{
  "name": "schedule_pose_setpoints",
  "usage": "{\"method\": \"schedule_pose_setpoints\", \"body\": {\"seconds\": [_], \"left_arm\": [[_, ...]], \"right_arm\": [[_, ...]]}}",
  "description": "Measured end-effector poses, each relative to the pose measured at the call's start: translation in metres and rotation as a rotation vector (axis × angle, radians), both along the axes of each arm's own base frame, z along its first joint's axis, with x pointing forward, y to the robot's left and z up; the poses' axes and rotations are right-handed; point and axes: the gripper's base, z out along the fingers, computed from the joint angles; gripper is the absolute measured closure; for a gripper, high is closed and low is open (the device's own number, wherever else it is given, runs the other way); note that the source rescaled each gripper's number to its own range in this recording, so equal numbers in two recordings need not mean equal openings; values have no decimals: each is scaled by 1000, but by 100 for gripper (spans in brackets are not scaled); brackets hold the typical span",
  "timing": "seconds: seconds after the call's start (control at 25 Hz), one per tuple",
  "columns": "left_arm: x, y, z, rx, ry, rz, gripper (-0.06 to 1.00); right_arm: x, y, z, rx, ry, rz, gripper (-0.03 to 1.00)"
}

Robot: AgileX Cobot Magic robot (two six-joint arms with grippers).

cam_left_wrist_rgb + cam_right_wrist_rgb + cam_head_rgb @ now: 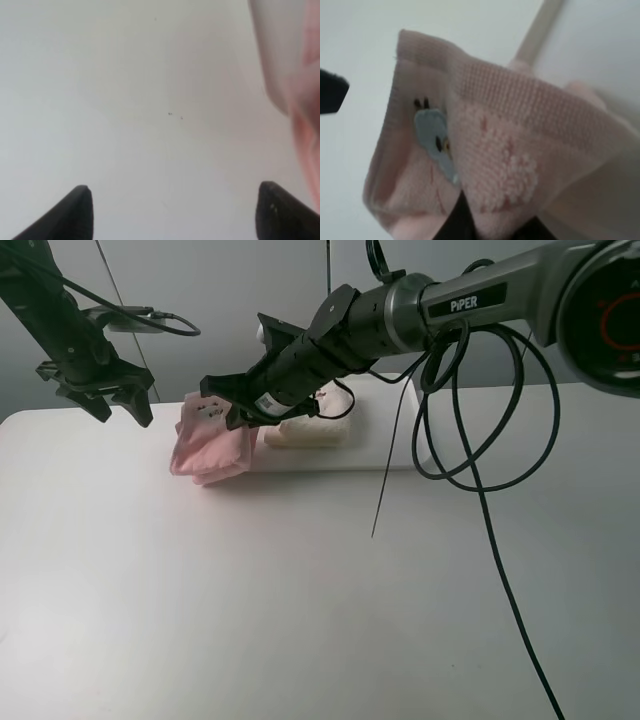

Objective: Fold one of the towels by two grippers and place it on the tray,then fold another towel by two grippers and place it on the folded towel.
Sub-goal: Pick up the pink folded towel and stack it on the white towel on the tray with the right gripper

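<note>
The cream towel [305,432] lies folded on the middle of the white tray [370,448]. The pink towel [212,448] hangs bunched just off the tray's left end, its lower folds at the table. My right gripper [222,405] reaches across from the right and is shut on its upper edge. In the right wrist view the pink towel [490,150] fills the picture with its small blue label [434,135], and a dark finger [452,225] pinches it. My left gripper [120,405] hovers open to the left of the pink towel, holding nothing. Its fingertips [75,212] stand wide apart over bare table, with the pink towel [306,130] at the picture's edge.
The white table [300,600] stretches wide toward the near edge. Black cables [480,440] loop down from the right arm over the tray's right end and trail across the table. A grey wall stands behind.
</note>
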Motion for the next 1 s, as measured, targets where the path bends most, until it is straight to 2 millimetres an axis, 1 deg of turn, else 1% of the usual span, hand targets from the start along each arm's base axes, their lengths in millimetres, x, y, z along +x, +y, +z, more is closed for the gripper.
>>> {"method": "schedule_pose_setpoints", "body": {"seconds": [0.08, 0.2, 0.52, 0.68, 0.8, 1.0], "left_arm": [[0, 0, 0, 0, 0, 0, 9], [0, 0, 0, 0, 0, -1, 9], [0, 0, 0, 0, 0, -1, 9], [0, 0, 0, 0, 0, -1, 9], [0, 0, 0, 0, 0, -1, 9], [0, 0, 0, 0, 0, -1, 9]], "right_arm": [[8, -11, 6, 7, -2, -27, 89], [17, -23, 13, 28, 12, -52, 89], [44, -40, 47, 98, -42, -95, 89], [55, -56, 51, 129, -22, -156, 89], [61, -72, 50, 133, 11, -176, 89], [66, -89, 49, 140, 71, -196, 89]]}}
